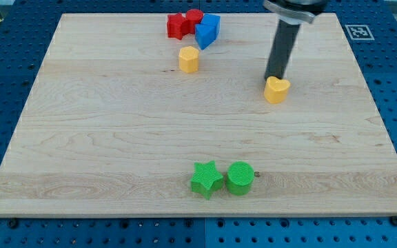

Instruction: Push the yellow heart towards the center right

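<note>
Resting just behind the yellow heart (276,90), on its upper-left edge, my tip (274,77) has no jaws to open or close; it is a plain rod, and it appears to touch the block, though the rod's own shadow makes the contact hard to confirm. The heart sits on the wooden board (116,145) right of centre and a little above the middle line, so it is already near the centre right. The main risk is the off-centre contact: pushing from the upper left against a rounded lobe could spin the heart or let it slip sideways off the rod, sending it toward the view's bottom instead of the right. A push that runs too long might carry it close to the board's right edge. The yellow hexagon-like block (189,60), red blocks (182,25) and blue block (208,30) lie well apart at the view's top, and the green star (206,178) and green cylinder (240,178) sit near the bottom, so collisions look unlikely.
</note>
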Controlling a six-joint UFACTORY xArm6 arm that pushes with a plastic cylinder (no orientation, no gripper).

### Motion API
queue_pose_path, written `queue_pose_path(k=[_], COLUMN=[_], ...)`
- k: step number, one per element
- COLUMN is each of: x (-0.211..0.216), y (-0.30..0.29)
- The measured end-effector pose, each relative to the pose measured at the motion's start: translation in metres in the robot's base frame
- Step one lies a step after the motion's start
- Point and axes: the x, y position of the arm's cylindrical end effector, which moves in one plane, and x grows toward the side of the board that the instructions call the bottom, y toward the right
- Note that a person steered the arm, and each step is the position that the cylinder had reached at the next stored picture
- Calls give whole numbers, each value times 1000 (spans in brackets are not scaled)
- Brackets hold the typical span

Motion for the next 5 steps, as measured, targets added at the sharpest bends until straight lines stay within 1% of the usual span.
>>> queue_pose_path(k=[1,2,3,4,5], x=[-8,29,57,56,56], y=[-40,-45,-11,58,79])
